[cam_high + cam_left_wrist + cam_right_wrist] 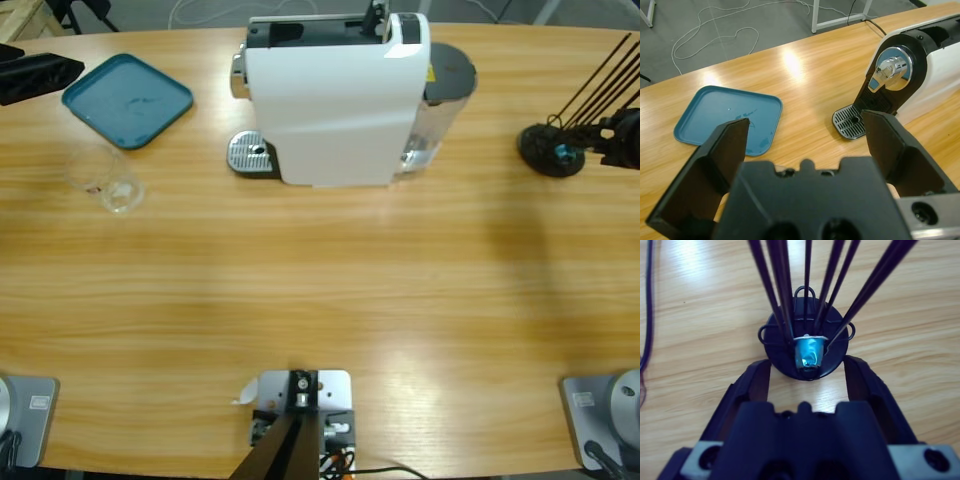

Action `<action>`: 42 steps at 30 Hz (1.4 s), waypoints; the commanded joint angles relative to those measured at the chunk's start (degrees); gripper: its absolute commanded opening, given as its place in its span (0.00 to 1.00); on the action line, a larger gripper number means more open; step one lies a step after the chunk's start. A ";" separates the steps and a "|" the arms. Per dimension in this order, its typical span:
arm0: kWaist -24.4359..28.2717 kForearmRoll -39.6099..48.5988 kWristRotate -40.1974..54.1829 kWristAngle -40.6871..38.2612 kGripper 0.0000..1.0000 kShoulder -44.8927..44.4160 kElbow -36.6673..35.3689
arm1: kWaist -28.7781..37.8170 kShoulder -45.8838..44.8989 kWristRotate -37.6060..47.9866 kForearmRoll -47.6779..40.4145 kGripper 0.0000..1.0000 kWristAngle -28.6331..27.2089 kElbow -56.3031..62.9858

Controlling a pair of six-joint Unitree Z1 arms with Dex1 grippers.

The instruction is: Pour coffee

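A white coffee machine sits at the far middle of the wooden desk, its round metal drip grate sticking out on one side and a dark-lidded water tank on the other. Off to that grate side lies a teal tray, and just in front of it stands a small clear glass, empty as far as one can tell, with no coffee to be seen anywhere. The left gripper hangs over the desk with its fingers spread wide, nothing between them, looking at the tray and the machine's chrome spout. The right gripper also has its fingers spread, flanking the black round base of a wire capsule rack, where a blue capsule sits at the bottom of the rods, untouched.
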 commanded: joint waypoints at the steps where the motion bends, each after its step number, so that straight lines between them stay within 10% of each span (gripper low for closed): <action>1: -0.46 -0.57 1.00 0.86 0.97 1.18 2.88 | -0.86 3.22 0.27 -3.39 0.61 0.63 2.70; 29: -0.55 -1.50 1.35 0.82 0.97 2.39 3.50 | -2.61 5.94 0.27 -5.61 0.59 0.70 2.67; 42: -0.55 -1.77 1.35 0.82 0.97 2.48 3.57 | -2.70 6.75 -1.54 -6.13 0.17 1.57 2.67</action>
